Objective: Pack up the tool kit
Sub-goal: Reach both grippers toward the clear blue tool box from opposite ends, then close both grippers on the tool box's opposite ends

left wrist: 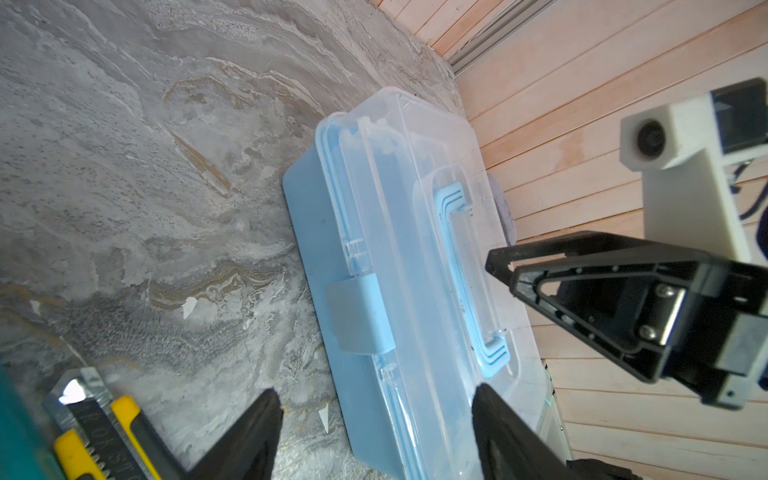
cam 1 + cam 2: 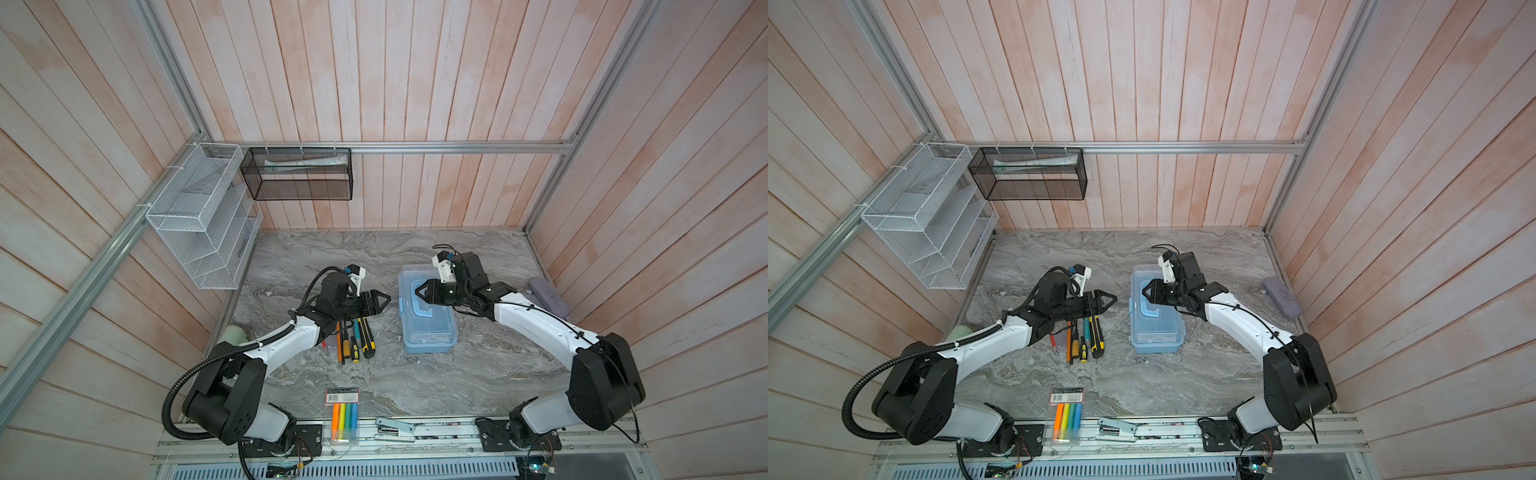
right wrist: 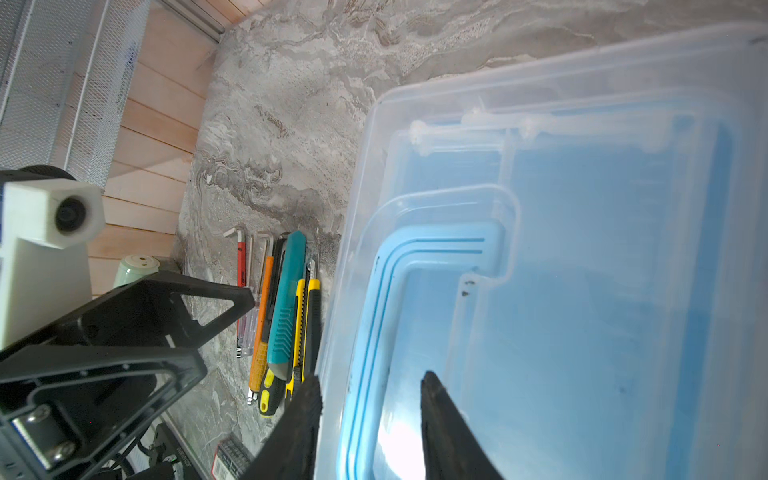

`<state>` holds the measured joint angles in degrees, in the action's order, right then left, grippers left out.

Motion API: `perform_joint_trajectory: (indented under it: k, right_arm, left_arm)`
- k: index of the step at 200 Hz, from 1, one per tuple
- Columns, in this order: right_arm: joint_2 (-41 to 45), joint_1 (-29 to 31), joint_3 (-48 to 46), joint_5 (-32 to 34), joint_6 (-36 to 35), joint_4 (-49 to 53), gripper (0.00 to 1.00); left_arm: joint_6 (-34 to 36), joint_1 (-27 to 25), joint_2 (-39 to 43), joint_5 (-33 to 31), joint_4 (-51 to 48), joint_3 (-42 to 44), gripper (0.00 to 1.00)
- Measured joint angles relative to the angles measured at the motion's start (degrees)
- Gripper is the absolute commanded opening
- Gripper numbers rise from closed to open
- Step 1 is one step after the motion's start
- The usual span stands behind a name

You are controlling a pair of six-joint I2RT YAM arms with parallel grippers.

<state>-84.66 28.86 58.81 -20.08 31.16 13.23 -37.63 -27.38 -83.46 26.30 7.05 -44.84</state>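
Note:
The tool kit (image 2: 430, 328) (image 2: 1156, 328) is a light blue box standing on the marble table with its clear lid down and its latch (image 1: 357, 316) shut. Its blue handle (image 3: 388, 286) (image 1: 455, 257) lies flat on the lid. My right gripper (image 2: 418, 291) (image 3: 370, 399) hovers over the lid's left part, jaws partly apart, with one leg of the handle showing between the fingertips and nothing gripped. My left gripper (image 2: 386, 300) (image 1: 374, 415) stands open just left of the box, empty. A row of hand tools (image 2: 353, 338) (image 3: 286, 307) lies under the left arm.
A pack of coloured markers (image 2: 344, 415) and a stapler (image 2: 395, 428) lie at the table's front edge. A grey-lilac case (image 2: 548, 297) rests by the right wall and a pale green cup (image 2: 232, 334) by the left. A white mesh rack (image 2: 199, 216) and a black mesh basket (image 2: 297, 174) hang at the back left.

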Motion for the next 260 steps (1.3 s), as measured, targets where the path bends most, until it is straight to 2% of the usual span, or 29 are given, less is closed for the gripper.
perform_joint_trajectory:
  k: [117,211,260]
  right_arm:
    - [-2.93,0.09,-0.50,-7.39,1.40,-1.99,0.38]
    - [-5.90,-0.09,0.66,-15.82,1.92,-3.50,0.37]
    - [-6.49,-0.11,2.23,-15.78,1.44,-0.85,0.37]
  left_arm:
    - [-0.79,-0.94,-4.92,-1.01,1.88,-0.17,0.75]
    - [-0.55,-2.19,-10.34,-0.39,3.04,-5.18,0.75]
    - [-0.04,-2.78,-12.61,0.31,3.82,-7.13,0.75]
